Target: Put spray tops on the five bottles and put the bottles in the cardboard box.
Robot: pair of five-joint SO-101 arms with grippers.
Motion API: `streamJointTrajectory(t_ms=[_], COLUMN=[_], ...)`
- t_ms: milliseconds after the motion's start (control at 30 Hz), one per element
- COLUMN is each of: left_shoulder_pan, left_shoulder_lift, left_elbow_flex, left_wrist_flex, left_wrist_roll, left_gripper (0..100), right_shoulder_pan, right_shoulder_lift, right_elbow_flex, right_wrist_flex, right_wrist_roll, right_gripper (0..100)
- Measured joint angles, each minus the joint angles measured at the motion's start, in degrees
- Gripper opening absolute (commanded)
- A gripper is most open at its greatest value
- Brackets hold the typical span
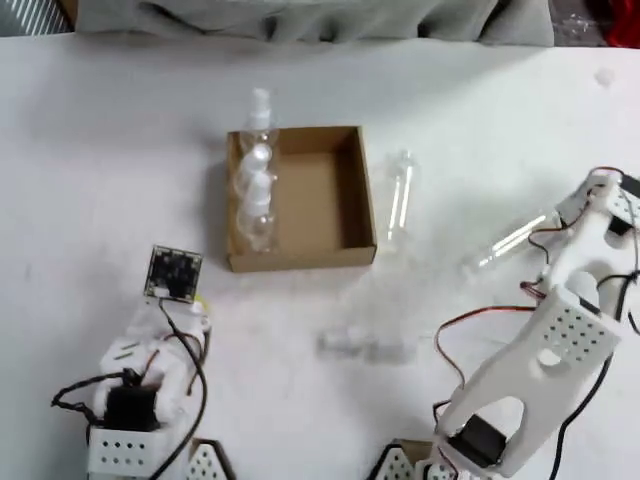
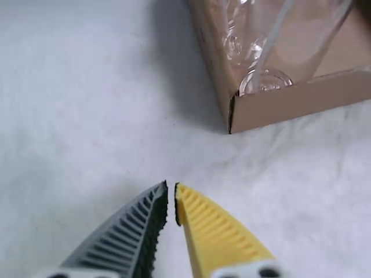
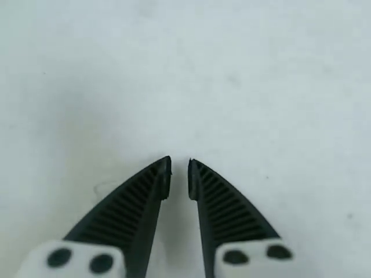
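Note:
The open cardboard box (image 1: 318, 190) sits mid-table, and clear bottles (image 1: 257, 195) lie along its left wall. One bottle (image 1: 400, 195) lies right of the box, and one (image 1: 510, 240) lies farther right by the right arm (image 1: 560, 330). A clear piece (image 1: 365, 345) lies in front of the box. My left gripper (image 2: 171, 194) is shut on nothing, low over the table near the box corner (image 2: 232, 113), where a bottle base (image 2: 266, 81) shows inside. My right gripper (image 3: 178, 168) is shut over bare table.
The left arm (image 1: 135, 400), with its small camera board (image 1: 175, 272), stands at the front left of the box. Crumpled cloth or plastic lies along the table's far edge (image 1: 300, 20). White tabletop (image 1: 100, 150) spreads left of the box.

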Motion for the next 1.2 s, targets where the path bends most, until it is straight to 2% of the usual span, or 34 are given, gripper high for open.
streamJointTrajectory(t_ms=[167, 333, 700, 900, 1000, 1200], left_shoulder_pan=[0.0, 0.0, 0.0, 0.0, 0.0, 0.0], left_shoulder_lift=[0.0, 0.0, 0.0, 0.0, 0.0, 0.0], left_elbow_flex=[0.0, 0.0, 0.0, 0.0, 0.0, 0.0], left_wrist_flex=[0.0, 0.0, 0.0, 0.0, 0.0, 0.0], left_wrist_roll=[0.0, 0.0, 0.0, 0.0, 0.0, 0.0], left_gripper=[2, 2, 2, 2, 2, 2], right_shoulder_pan=[-3.0, -8.0, -16.7, -22.0, -23.2, -22.8], right_shoulder_lift=[5.7, 9.5, 10.7, 10.7, 10.7, 10.2], right_elbow_flex=[-10.2, -16.6, -30.2, -41.3, -48.7, -50.2], right_wrist_flex=[0.0, 3.1, 15.2, 26.0, 31.8, 32.7], right_wrist_roll=[0.0, 0.6, 0.7, 0.7, -2.6, -4.7], right_gripper=[3.5, 9.4, 9.4, 9.4, 9.4, 9.4])
